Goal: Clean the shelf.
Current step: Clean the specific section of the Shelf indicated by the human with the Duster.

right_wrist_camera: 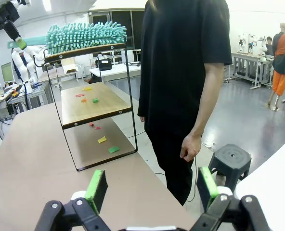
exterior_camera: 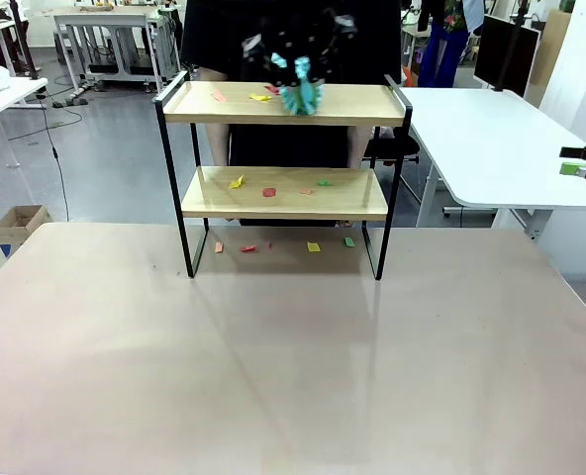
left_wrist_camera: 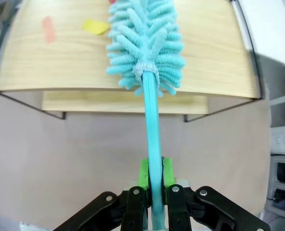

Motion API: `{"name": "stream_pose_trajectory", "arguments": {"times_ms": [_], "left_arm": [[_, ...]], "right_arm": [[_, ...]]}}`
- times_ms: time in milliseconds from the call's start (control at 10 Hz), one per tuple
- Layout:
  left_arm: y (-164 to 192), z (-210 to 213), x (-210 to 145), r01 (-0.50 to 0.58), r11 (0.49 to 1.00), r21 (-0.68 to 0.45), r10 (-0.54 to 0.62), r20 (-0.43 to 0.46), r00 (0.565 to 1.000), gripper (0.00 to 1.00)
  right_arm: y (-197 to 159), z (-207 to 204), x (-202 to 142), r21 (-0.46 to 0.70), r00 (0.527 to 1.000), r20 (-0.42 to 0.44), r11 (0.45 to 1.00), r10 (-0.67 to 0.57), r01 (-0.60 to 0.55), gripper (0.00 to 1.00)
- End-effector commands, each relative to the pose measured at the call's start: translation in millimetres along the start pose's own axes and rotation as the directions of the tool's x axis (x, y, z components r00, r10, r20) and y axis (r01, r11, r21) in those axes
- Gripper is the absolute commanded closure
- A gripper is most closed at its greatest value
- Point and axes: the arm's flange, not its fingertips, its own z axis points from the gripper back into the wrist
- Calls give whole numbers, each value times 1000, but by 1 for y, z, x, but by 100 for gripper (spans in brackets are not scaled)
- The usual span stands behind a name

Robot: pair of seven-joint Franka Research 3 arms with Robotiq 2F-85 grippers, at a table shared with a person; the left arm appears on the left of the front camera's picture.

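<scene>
The shelf (exterior_camera: 283, 107) stands at the table's far side, two light wooden boards in a black frame. My left gripper (exterior_camera: 301, 67) hovers over its top board, shut on the handle of a teal fluffy duster (exterior_camera: 301, 96). In the left wrist view the green pads (left_wrist_camera: 143, 174) clamp the handle, and the duster head (left_wrist_camera: 145, 43) rests on the top board (left_wrist_camera: 60, 62) beside a yellow scrap (left_wrist_camera: 95, 26) and an orange scrap (left_wrist_camera: 48, 29). My right gripper (exterior_camera: 574, 161) hangs open at the far right; its view shows the open gripper (right_wrist_camera: 151, 187) and the shelf (right_wrist_camera: 92, 101) from the side.
Coloured paper scraps lie on the lower board (exterior_camera: 269, 192) and on the table under the shelf (exterior_camera: 314, 246). A person in black (right_wrist_camera: 186, 72) stands close behind the shelf. A white table (exterior_camera: 491, 148) is at the right, a stool (right_wrist_camera: 230, 161) beside the person.
</scene>
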Motion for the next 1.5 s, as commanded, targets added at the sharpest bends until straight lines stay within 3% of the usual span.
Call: {"name": "stream_pose_trajectory", "arguments": {"times_ms": [0,500,800,1100,1200,1400], "left_arm": [[40,3,-6,14,999,49,-14,-1,1000,87],[111,24,9,102,941,323,-122,44,992,87],[122,52,8,143,889,436,-222,136,965,87],[102,89,0,220,926,308,-289,200,936,87],[109,69,7,155,904,399,-230,147,962,87],[109,69,7,155,904,399,-230,147,962,87]], "right_arm": [[1,-2,4,2,1000,2,1000,7,-7,0],[1,-2,4,2,1000,2,1000,7,-7,0],[1,-2,4,2,1000,2,1000,7,-7,0],[1,-2,4,2,1000,2,1000,7,-7,0],[1,-2,4,2,1000,2,1000,7,-7,0],[1,-2,4,2,1000,2,1000,7,-7,0]]}}
